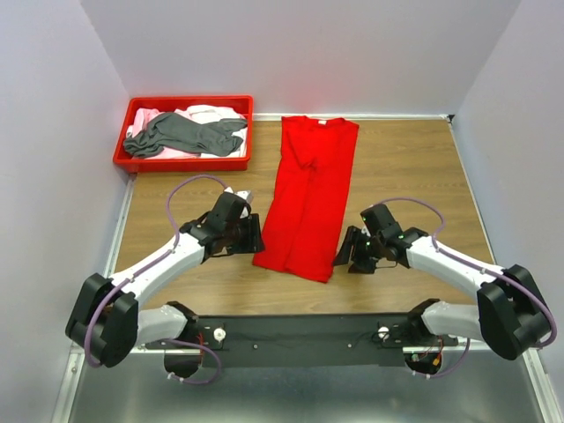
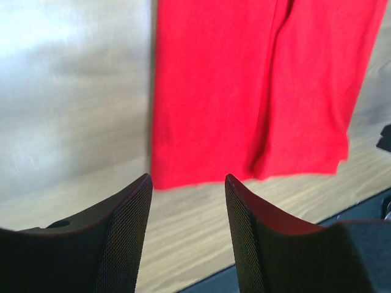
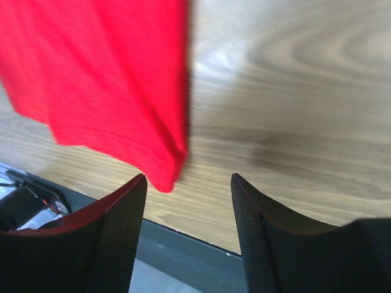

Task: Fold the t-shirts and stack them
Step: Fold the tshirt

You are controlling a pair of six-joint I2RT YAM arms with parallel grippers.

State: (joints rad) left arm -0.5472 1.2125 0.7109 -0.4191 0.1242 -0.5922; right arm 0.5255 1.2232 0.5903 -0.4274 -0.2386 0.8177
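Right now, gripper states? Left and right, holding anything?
Left gripper: open, empty, by the near hem of the red t-shirt.
Right gripper: open, empty, by that shirt's other near corner.

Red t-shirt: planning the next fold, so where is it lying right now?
In the top view the red t-shirt lies flat mid-table, between the left gripper and right gripper, right of the red tray.
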